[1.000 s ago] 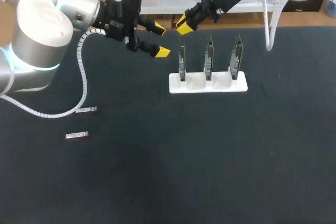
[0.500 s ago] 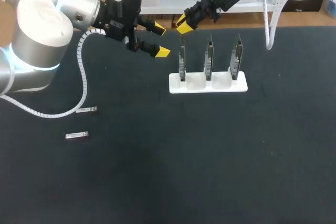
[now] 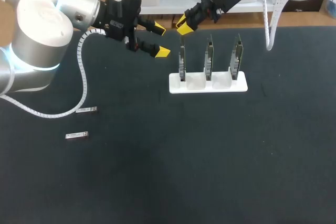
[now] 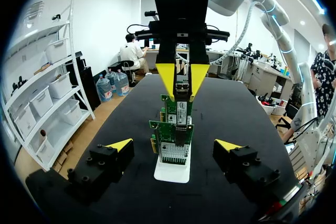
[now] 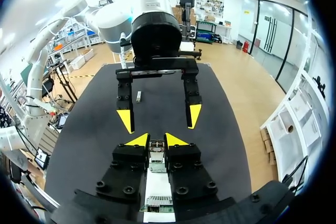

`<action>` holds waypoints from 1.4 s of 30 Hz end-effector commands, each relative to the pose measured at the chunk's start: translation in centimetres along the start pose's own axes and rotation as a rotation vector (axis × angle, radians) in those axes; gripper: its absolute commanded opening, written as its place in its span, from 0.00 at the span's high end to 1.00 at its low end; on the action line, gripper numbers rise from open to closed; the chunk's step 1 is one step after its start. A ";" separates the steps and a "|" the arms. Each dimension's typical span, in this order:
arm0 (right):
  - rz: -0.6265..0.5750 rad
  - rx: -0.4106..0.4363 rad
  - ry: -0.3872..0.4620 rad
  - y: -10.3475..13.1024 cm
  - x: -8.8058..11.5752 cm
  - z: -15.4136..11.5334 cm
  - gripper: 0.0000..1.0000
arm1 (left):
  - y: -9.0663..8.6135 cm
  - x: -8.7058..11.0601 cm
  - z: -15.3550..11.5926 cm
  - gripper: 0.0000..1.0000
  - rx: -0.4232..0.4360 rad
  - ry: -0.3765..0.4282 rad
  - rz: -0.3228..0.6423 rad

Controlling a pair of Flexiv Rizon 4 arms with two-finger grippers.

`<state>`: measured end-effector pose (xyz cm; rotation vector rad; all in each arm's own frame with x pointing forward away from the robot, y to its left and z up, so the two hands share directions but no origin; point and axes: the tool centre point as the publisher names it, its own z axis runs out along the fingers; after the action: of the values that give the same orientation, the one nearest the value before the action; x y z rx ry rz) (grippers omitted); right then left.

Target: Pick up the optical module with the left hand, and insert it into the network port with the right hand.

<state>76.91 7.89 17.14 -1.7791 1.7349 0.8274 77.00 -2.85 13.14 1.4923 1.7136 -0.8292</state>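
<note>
My left gripper (image 3: 161, 40) gapes empty just left of the rack (image 3: 207, 85) of three cards (image 3: 209, 56). My right gripper (image 3: 182, 24) pinches one module (image 5: 156, 149) above the rack's left end; two modules (image 3: 76, 136) lie well left of it.

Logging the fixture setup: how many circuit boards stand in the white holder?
3, upright in the white holder: left-end board below the right gripper, middle board, right-end board.
</note>
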 end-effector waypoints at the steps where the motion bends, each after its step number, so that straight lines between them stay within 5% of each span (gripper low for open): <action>1: -0.002 0.004 -0.002 0.2 -0.1 -0.2 1.00 | 0.1 0.0 0.1 0.00 0.003 0.002 0.000; 42: -0.008 0.005 -0.008 0.0 0.0 -0.1 1.00 | 0.1 0.0 0.1 0.00 0.003 0.002 0.000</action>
<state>77.02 7.86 17.15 -1.7770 1.7256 0.8250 77.00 -2.85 13.14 1.4923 1.7136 -0.8292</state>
